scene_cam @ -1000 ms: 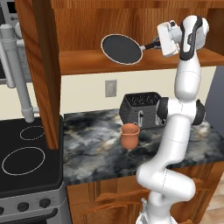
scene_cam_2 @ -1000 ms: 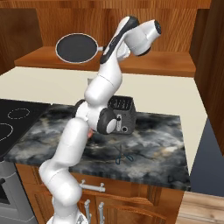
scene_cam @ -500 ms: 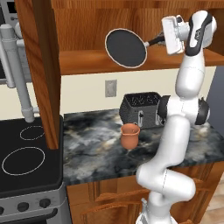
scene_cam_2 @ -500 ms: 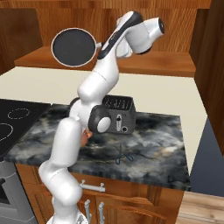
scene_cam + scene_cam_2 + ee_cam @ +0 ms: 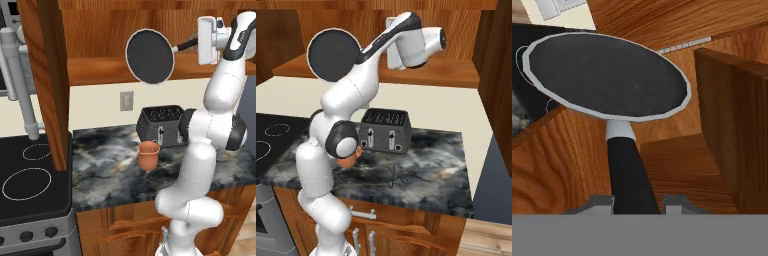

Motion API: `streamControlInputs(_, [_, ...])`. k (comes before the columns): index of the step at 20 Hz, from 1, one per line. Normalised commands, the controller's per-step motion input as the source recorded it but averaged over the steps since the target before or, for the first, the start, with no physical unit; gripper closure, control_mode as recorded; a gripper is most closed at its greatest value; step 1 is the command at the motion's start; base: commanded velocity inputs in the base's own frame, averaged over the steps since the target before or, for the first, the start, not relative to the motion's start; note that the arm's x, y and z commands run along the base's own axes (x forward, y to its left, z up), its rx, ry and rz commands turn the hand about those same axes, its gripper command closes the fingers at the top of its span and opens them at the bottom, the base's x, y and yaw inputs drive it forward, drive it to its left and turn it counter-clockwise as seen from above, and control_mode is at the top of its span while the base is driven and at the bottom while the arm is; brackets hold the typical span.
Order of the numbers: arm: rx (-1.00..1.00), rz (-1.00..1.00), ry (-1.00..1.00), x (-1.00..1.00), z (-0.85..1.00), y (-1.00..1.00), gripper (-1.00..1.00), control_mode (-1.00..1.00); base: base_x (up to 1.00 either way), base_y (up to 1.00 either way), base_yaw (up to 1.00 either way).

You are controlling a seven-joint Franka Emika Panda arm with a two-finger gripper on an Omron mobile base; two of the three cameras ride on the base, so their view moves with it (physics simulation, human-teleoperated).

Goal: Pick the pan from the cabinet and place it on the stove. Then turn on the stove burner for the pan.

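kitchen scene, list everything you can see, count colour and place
pan: one, dark grey-black, held up by its handle in front of the cabinet shelf
cabinet: one, reddish-brown wood, above the counter
stove: one, black glass top, left of the counter
stove burner: two, white rings, large one at the front of the cooktop, smaller one behind
toaster: one, dark, back of the counter
cup: one, terracotta, before the toaster
scissors: one pair, blue, counter front
gripper: one, shut on the pan's handle

pan point(image 5: 333, 55) held tilted before cabinet point(image 5: 446, 30).
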Motion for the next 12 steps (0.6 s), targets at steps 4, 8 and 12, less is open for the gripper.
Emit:
streamControlInputs(4, [0.04,-0.13,-0.34,-0.79,0.00,0.26,1.00,-1.00,0.00,0.00,0.00])
streamControlInputs(8, [0.03,-0.14,-0.31,-0.79,0.00,0.24,1.00,-1.00,0.00,0.00,0.00])
streamControlInputs(12, [0.01,-0.14,-0.27,-0.76,0.00,0.22,1.00,-1.00,0.00,0.00,0.00])
